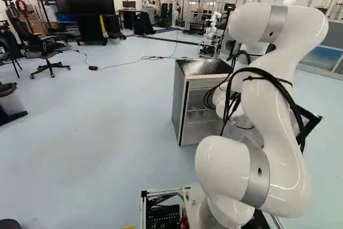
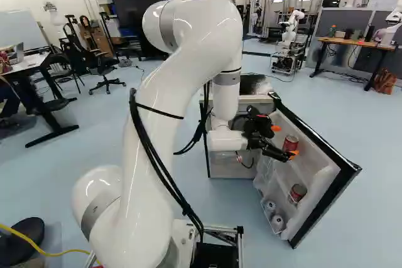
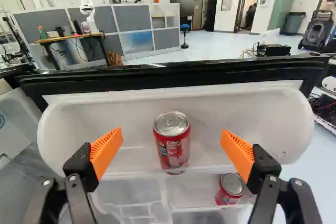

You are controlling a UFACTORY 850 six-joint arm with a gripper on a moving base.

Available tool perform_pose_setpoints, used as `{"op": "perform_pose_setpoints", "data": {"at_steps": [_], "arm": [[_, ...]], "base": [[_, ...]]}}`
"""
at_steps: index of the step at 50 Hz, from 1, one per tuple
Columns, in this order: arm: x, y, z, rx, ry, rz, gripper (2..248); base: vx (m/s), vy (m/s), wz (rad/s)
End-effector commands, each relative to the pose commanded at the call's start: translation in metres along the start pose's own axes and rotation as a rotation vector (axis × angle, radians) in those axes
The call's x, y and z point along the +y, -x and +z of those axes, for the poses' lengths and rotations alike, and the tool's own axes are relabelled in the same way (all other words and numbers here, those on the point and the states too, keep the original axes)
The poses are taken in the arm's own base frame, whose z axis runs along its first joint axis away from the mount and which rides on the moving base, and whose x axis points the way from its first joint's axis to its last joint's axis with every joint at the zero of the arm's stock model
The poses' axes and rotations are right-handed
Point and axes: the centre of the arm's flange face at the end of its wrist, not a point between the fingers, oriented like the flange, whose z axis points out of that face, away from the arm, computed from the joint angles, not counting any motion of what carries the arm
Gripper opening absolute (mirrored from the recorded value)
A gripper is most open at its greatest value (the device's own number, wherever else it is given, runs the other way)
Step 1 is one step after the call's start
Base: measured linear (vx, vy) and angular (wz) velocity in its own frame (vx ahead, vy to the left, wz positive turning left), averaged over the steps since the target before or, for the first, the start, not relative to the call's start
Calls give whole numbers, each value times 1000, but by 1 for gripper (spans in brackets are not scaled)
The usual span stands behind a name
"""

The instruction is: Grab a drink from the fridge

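- Pale blue floor (image 1: pixel 107 132) spreads around the fridge (image 2: pixel 229 164), whose door (image 3: pixel 173 74) is swung out beside it.
- Upper red can (image 3: pixel 172 148) (image 3: pixel 172 135) sits in the door's white top bin (image 3: pixel 231 103), ahead of the pincer and roughly centred on it; another red can (image 3: pixel 230 188) is lower down in the door.
- Pincer fingers stand wide apart, orange pads (image 3: pixel 106 153) clear of the can on both sides, nothing gripped.
- To take it well, I'd ease straight forward until both pads flank the can's middle, keeping clear of the bin's front lip, then close evenly and gently, as thin metal may dent.
- Once it is held, lift straight up until its base clears the bin before drawing back.
- Can stands upright: long axis vertical, lid and tab upward, so the pads should meet its round sides across that axis.
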Motion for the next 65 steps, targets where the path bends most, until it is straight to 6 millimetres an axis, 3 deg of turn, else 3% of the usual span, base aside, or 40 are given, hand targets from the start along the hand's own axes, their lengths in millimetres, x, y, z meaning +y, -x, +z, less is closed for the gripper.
{"op": "perform_pose_setpoints", "data": {"at_steps": [26, 58, 59, 63, 64, 65], "arm": [[4, -1, -2, -13, -69, -20, 247], [9, -3, 9, -8, -61, -14, 247], [9, -3, 9, -8, -61, -14, 228], [9, -3, 9, -8, -61, -14, 228], [9, -3, 9, -8, -61, -14, 189], [9, -3, 9, -8, -61, -14, 189]], "base": [[0, 0, 0], [0, 0, 0], [0, 0, 0], [0, 0, 0], [0, 0, 0], [0, 0, 0]]}}
